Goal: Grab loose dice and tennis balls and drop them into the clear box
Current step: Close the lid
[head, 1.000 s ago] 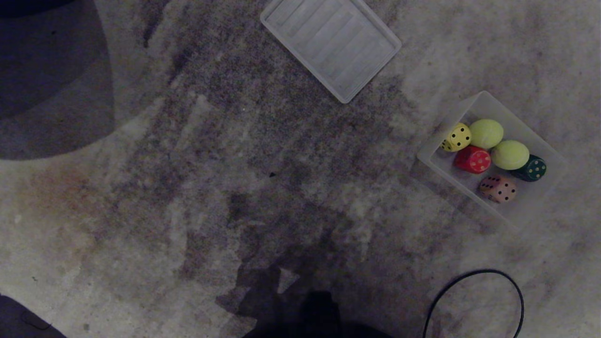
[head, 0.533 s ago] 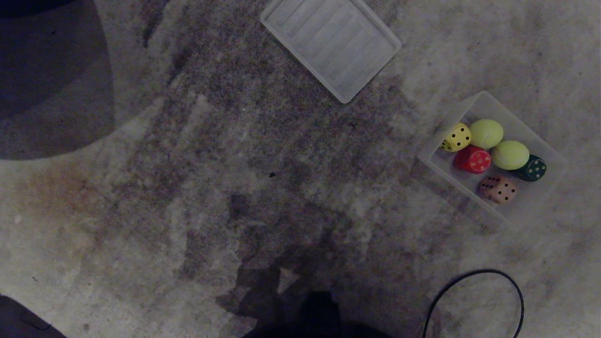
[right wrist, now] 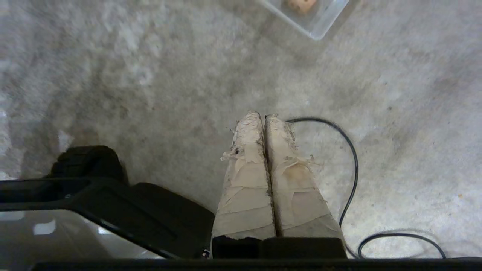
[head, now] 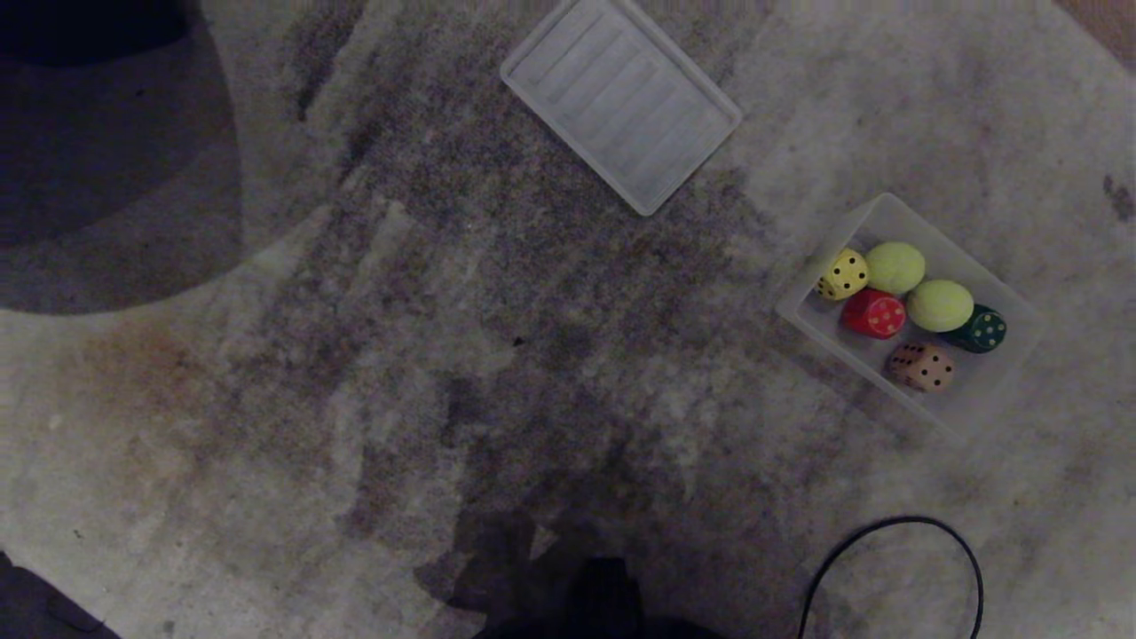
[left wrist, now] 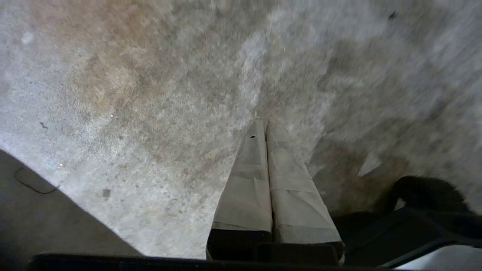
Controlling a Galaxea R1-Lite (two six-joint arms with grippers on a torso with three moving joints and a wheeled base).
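Gathered already in the clear box [head: 1001, 383] at the carpet's right – four dice [head: 874, 313], two tennis balls [head: 939, 304] – nearer the right gripper [right wrist: 264, 117] (pressed shut, empty, like the left gripper [left wrist: 264, 123]), nothing loose in sight.

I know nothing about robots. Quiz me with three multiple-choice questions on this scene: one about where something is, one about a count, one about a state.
1. Where is the red die?
A. inside the clear box
B. on the ribbed panel
C. on the carpet

2. How many tennis balls are in the box?
A. one
B. two
C. four

3. How is the right tool?
A. wide open
B. holding a ball
C. shut, empty

Answers: 1 A, it lies within the box walls beside the yellow die. 2 B, two fuzzy balls show. 3 C, its taped fingers meet with nothing between.
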